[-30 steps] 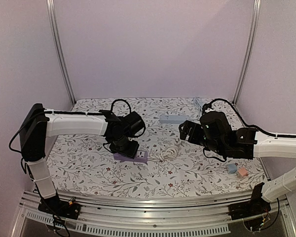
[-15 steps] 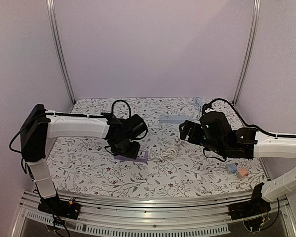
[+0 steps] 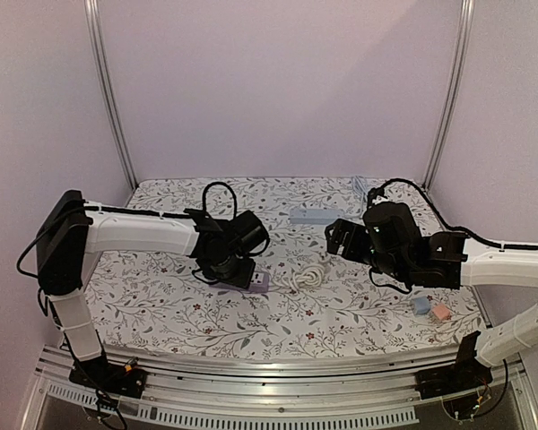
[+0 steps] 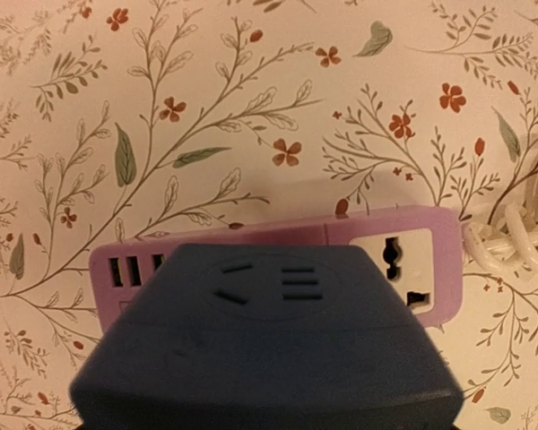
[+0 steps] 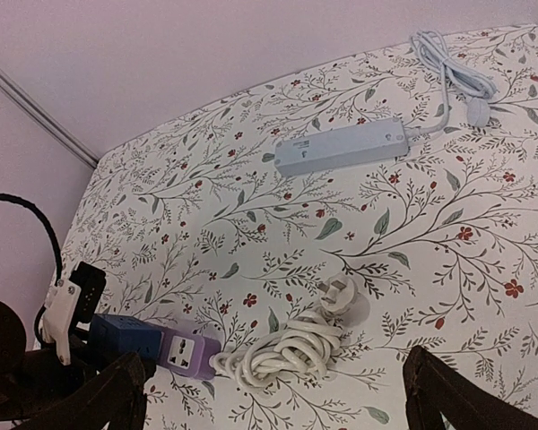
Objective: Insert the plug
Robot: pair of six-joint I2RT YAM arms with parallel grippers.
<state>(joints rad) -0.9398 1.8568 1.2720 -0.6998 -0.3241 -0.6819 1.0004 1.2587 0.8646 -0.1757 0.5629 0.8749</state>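
A blue block-shaped plug (image 4: 269, 340) fills the lower half of the left wrist view and covers most of the purple power strip (image 4: 390, 228). One white socket of the strip shows at its right end. My left gripper (image 3: 231, 265) hangs over the strip, shut on the blue plug; its fingers are hidden. In the right wrist view the blue plug (image 5: 118, 333) sits against the purple strip (image 5: 190, 351). My right gripper (image 5: 282, 403) is open and empty, held above the strip's coiled white cord (image 5: 291, 354).
The white cord ends in a loose white plug (image 5: 341, 294). A pale blue power strip (image 3: 312, 215) with its own cable lies at the back. A small blue block (image 3: 420, 305) and a pink one (image 3: 441, 313) lie at the right.
My left gripper has hardly moved over the purple strip with the blue plug. The right arm has not moved.
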